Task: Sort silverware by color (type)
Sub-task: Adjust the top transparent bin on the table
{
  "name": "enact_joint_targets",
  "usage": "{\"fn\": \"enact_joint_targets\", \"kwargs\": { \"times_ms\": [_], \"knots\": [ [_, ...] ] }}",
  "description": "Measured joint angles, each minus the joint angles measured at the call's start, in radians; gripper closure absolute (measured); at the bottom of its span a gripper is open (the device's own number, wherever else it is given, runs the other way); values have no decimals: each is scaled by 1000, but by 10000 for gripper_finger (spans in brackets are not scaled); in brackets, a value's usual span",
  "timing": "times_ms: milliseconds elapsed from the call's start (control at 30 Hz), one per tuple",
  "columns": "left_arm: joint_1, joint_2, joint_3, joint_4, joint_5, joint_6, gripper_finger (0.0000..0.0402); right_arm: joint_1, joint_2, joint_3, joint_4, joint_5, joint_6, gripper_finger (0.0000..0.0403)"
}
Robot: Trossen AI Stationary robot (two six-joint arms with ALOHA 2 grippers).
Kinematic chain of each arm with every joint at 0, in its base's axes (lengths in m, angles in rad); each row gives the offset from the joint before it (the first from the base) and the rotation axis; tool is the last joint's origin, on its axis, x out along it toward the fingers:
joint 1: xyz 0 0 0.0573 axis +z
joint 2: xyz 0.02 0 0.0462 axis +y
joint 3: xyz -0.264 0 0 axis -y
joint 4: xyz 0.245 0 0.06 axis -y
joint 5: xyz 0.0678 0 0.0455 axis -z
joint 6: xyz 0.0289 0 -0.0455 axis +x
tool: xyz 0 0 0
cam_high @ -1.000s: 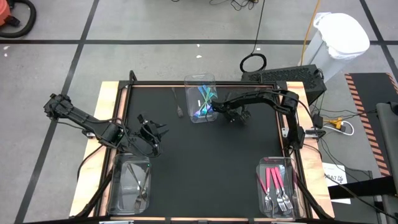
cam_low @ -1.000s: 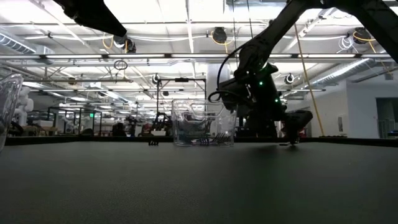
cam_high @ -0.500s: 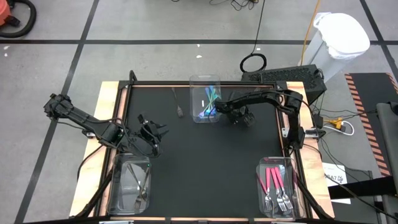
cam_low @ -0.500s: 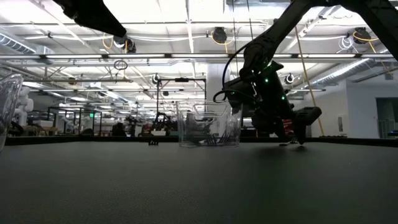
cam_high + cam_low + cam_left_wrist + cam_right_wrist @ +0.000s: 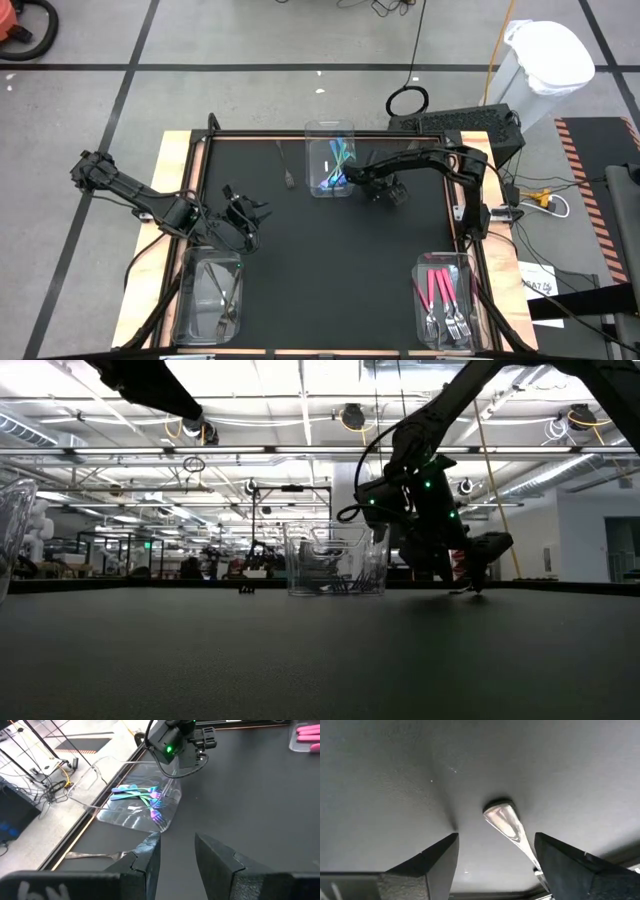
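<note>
Fingers of the right gripper (image 5: 492,851) stand apart over a silver utensil (image 5: 506,822), apparently a spoon, beside the teal bin (image 5: 328,160). Risk: closing askew flicks it. Left gripper (image 5: 176,851) waits, part-open, empty.

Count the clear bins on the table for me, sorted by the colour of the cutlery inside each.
Far middle bin with teal-handled cutlery: 1
Near right bin with pink-handled cutlery: 1
Near left bin with grey cutlery: 1
Total: 3 bins
</note>
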Motion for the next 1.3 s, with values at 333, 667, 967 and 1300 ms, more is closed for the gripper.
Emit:
{"fn": "enact_joint_targets", "kwargs": {
  "times_ms": [333, 667, 967, 1300],
  "knots": [
    [0, 0, 0, 1, 0, 0, 278, 0, -182, 0, 1, -127, 83, 136],
    [0, 0, 0, 2, 0, 0, 278, 0, -283, 0, 82, -467, 321, 154],
    [0, 0, 0, 2, 0, 0, 278, 0, -282, 0, 144, -495, 360, 213],
    [0, 0, 0, 2, 0, 0, 278, 0, -282, 1, 219, -496, 343, 265]
  ]
}}
